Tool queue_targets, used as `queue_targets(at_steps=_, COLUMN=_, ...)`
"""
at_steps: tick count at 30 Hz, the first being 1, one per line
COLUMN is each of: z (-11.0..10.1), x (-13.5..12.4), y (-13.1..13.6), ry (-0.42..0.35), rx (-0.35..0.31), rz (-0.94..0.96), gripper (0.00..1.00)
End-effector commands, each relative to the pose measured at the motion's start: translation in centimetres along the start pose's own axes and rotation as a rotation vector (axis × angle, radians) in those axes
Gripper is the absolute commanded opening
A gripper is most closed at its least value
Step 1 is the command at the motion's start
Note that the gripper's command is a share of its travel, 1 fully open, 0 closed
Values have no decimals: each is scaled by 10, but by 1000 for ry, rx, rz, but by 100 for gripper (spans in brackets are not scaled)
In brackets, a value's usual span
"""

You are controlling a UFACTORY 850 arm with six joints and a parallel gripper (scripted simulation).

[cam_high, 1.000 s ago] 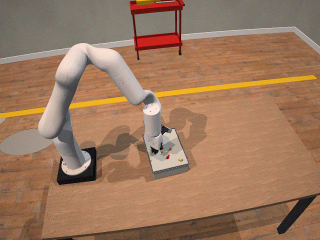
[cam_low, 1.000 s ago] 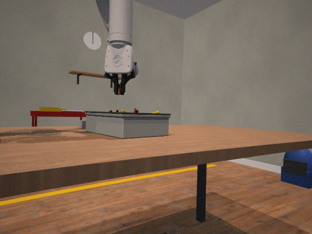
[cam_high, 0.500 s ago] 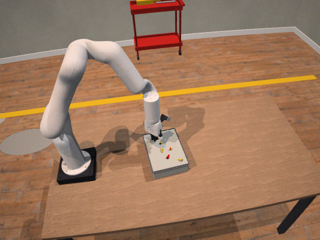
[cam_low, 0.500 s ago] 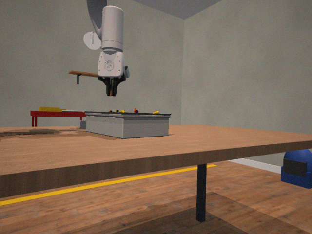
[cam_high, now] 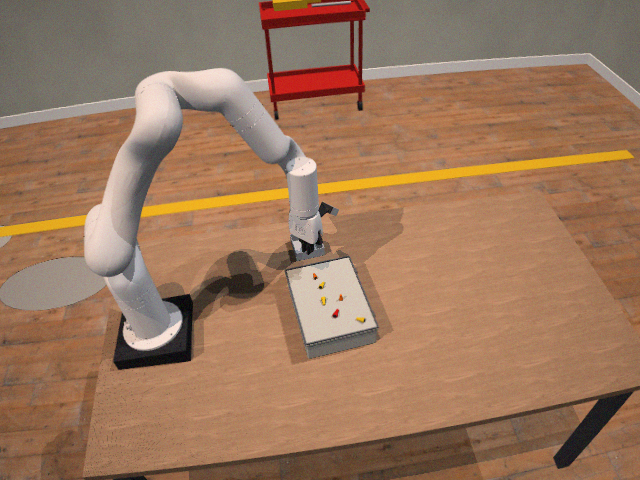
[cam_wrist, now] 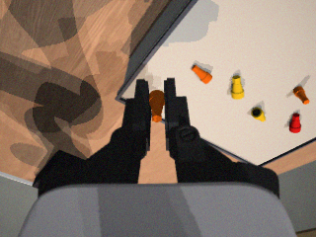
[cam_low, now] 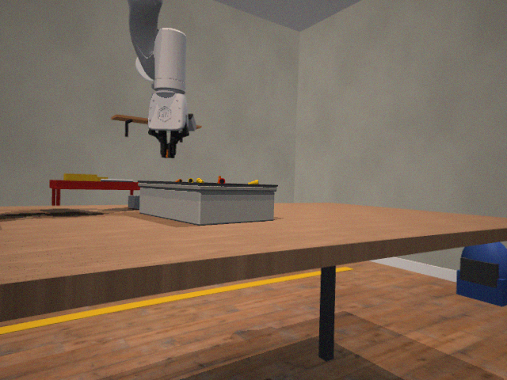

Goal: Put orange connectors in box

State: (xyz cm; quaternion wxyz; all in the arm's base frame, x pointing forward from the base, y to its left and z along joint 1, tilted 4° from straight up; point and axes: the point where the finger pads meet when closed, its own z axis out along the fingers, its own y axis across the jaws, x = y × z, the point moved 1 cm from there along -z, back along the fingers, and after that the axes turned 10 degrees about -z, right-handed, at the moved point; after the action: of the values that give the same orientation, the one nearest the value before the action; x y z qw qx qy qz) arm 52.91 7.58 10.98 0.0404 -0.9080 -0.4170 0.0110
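Observation:
My gripper [cam_high: 308,246] is shut on an orange connector [cam_wrist: 156,104], held upright between the black fingers. In the side view the gripper [cam_low: 167,152] hangs well above the lid's height, with the orange connector [cam_low: 166,153] at its tips. It stands over the far end of the grey tool case [cam_high: 330,302], short of the steel junction box [cam_high: 310,252], which the fingers mostly hide. On the lid lie two more orange connectors [cam_high: 314,275] [cam_high: 340,297], three yellow ones [cam_high: 321,284] [cam_high: 323,300] [cam_high: 360,319] and a red one [cam_high: 335,313].
The case [cam_low: 208,202] stands mid-table, with the low box [cam_low: 133,201] just behind its far end. The arm's black base [cam_high: 153,333] sits at the table's left. A red cart [cam_high: 313,51] stands far back on the floor.

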Motion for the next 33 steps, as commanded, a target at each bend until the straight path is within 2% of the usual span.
queue_targets(at_steps=1, z=0, x=48, y=-23, ry=-6, rx=-5, rz=3, gripper=2)
queue_targets(at_steps=11, z=1, x=114, y=-59, ry=-6, rx=-5, rz=3, gripper=2)
queue_targets(at_steps=13, z=1, x=114, y=-59, ry=-6, rx=-5, rz=3, gripper=2)
queue_targets(at_steps=23, z=1, x=147, y=-77, ry=-6, rx=-5, rz=3, gripper=2)
queue_targets(at_steps=33, z=1, x=156, y=-81, ry=-6, rx=-5, rz=3, gripper=2)
